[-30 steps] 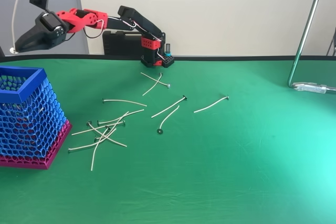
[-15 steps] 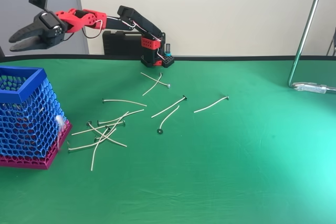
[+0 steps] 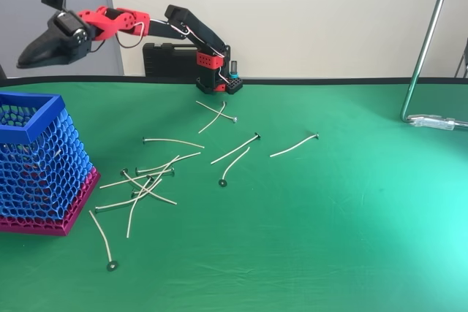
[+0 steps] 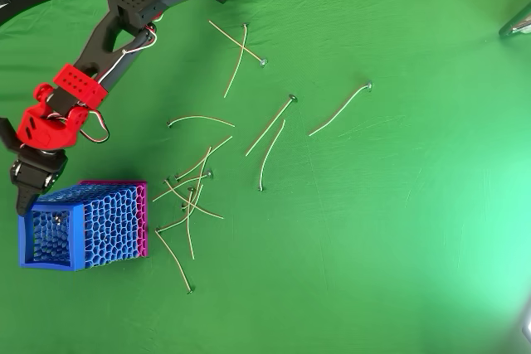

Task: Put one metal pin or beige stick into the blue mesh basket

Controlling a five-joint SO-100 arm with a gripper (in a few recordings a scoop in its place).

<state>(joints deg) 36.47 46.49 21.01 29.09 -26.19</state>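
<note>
Nearest the camera in the fixed view, a lone beige pin [image 3: 101,239] lay flat on the green counter [image 3: 329,239], its dark round head toward the near edge and its shaft running up and left toward the foot of the basket. In the overhead view the same pin [image 4: 174,260] sat just beside the basket's pink-banded side, outside it, so the task read as not done.

Just beyond, at the left, stood the blue mesh basket [image 3: 33,118], upright on its magenta base, its opening facing up. To its right lay a loose heap of pins [image 3: 142,184], several crossing one another, then more scattered singly toward the middle and far side of the counter; one curved pin [image 3: 294,145] lay well apart to the right.

High over the far left, the end effector [image 3: 33,55] hung above and behind the basket, its fingers together and apparently empty. From overhead the end effector [image 4: 26,191] was at the basket's far left corner. The stray pin therefore lay on the other side of the basket, toward the near right and well below; its long axis ran diagonally, head nearest. A fresh grasp would likely call for swinging right past the basket, opening, and descending across the shaft.

At the far edge sat the arm's base [image 3: 216,71], and at the right a metal stand [image 3: 428,49].
</note>
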